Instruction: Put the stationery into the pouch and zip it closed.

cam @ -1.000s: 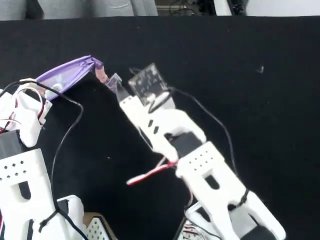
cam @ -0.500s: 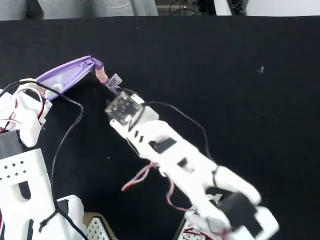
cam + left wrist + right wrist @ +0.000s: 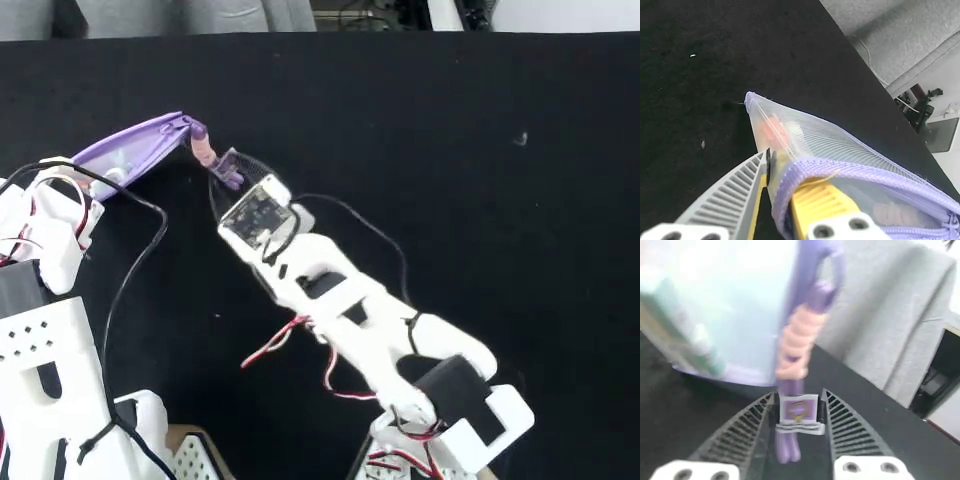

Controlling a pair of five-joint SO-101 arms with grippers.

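Here we see the pouch [image 3: 130, 150] at the upper left of the high view. It is a see-through mesh sleeve with lilac edging, seen edge-on as a thin crescent, and the left gripper [image 3: 771, 167] clamps tight on its seam. A pink cord [image 3: 203, 148] and a purple pull tag [image 3: 798, 414] trail from its zipper end. The right gripper [image 3: 798, 396] sits around that tag, but we cannot tell whether it pinches it. The stationery [image 3: 772, 131] inside shows as orange, white and greenish smears, too blurred to name.
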